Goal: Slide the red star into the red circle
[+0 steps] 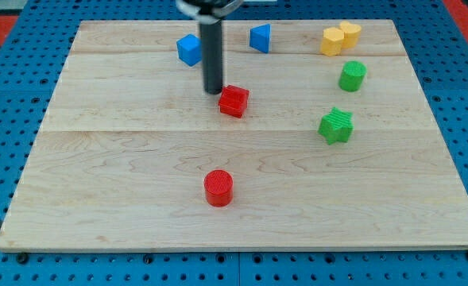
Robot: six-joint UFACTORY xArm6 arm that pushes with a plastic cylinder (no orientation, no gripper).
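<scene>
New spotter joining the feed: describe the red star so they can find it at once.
On the wooden board, look just above centre, where the dark rod comes down from the view's top. The red star sits right beside my tip, on its right in the view. The only other red block, the red circle, lies nearer the view's bottom.

Red star (234, 101), red circle (218, 187)

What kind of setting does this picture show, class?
Probably a robotics lab bench: a wooden board on a blue pegboard, small coloured blocks such as the red star, and my tip beside it.
</scene>
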